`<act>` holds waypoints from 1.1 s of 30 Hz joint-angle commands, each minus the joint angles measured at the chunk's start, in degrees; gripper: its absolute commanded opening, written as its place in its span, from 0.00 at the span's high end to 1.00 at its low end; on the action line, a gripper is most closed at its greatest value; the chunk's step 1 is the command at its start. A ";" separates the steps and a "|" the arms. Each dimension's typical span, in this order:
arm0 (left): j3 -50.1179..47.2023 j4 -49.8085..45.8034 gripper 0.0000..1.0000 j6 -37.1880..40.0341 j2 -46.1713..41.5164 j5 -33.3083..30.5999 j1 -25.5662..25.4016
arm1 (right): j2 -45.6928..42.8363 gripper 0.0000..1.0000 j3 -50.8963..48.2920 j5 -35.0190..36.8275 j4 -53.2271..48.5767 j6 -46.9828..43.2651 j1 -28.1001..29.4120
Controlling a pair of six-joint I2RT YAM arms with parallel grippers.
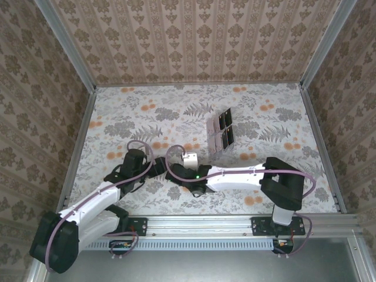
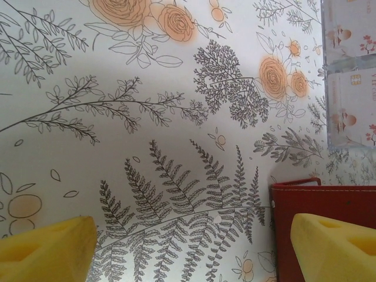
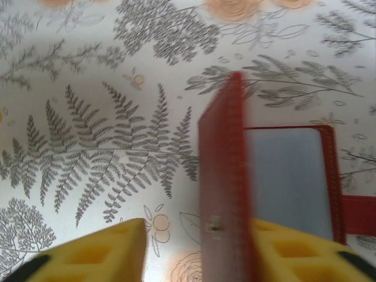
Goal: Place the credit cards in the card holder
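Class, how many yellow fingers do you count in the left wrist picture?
2: first finger at bottom left; second finger at bottom right, overlapping the red card holder. None seems hidden.

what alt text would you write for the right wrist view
A red wallet lies open on a floral table, one flap standing upright between the yellow jaws of the right gripper, the other flat, showing a pale pocket and a snap tab. The flap touches one jaw, with a gap before the other.
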 commanded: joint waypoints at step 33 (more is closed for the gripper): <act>5.10 -7.30 0.11 5.02 -1.69 8.01 13.37 | 10.69 0.26 3.86 -12.21 12.91 -0.84 2.17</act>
